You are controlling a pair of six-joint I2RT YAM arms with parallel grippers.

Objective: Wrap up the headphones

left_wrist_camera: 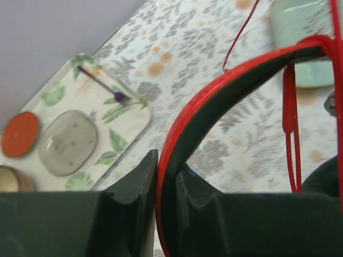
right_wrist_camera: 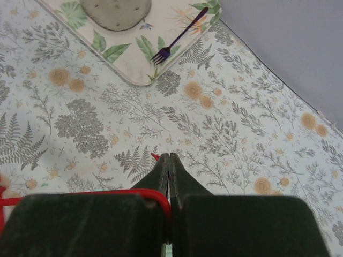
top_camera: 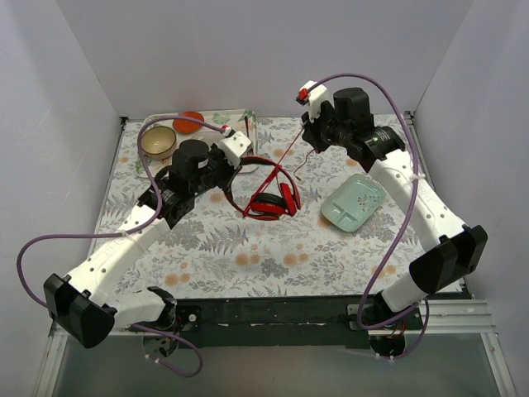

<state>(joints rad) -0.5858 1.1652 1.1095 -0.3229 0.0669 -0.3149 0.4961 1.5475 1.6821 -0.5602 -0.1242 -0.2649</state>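
The red headphones [top_camera: 271, 201] hang above mid-table with both round cups together. Their black-lined headband [top_camera: 252, 161] arcs left to my left gripper [top_camera: 234, 171]. In the left wrist view that gripper [left_wrist_camera: 167, 176] is shut on the headband [left_wrist_camera: 214, 96], one finger on each side. My right gripper [top_camera: 310, 136] is above the mat behind the headphones. In the right wrist view it [right_wrist_camera: 169, 158] is shut on the thin red cable [right_wrist_camera: 153, 195]. The cable [top_camera: 289, 157] runs from it down to the cups, and a loop of it [left_wrist_camera: 291, 134] hangs by the headband.
A pale green plate [top_camera: 354, 203] lies right of the headphones. At the back left are a floral tray [top_camera: 248, 124] with a purple fork [right_wrist_camera: 177, 37] and grey dish [left_wrist_camera: 67, 142], a tan bowl [top_camera: 158, 142] and a small red-orange plate [top_camera: 190, 121]. White walls enclose the mat.
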